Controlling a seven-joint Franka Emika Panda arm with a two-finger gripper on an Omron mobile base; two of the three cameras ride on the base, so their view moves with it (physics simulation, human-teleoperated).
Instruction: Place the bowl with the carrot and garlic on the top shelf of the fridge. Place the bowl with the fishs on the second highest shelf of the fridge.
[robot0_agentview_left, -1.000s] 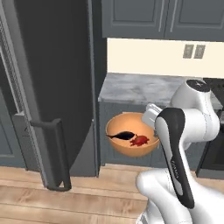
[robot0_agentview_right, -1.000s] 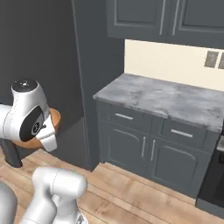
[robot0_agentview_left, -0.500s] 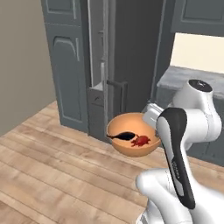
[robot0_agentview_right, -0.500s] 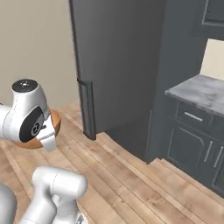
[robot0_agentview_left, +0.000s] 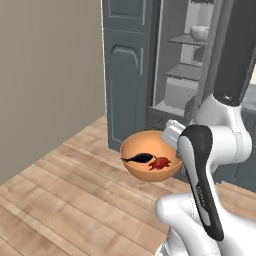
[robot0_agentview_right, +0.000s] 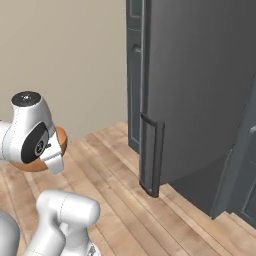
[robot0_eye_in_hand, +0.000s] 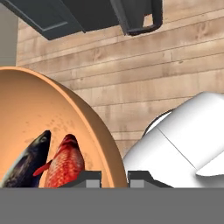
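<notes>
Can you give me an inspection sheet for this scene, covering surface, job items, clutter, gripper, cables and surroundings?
Surface: wooden plank floor; no counter in front of the robot.
Job's things: orange bowl carried in the air above the floor, holding a dark fish and a red fish. Fridge stands open, with a pale bowl already on its top shelf; the shelf below looks bare.
Clutter: nothing seen.
Gripper: gripper shut on the orange bowl's rim, one fingertip inside and one outside.
Cables: nothing seen.
Surroundings: beige wall; open fridge door with a dark handle.
</notes>
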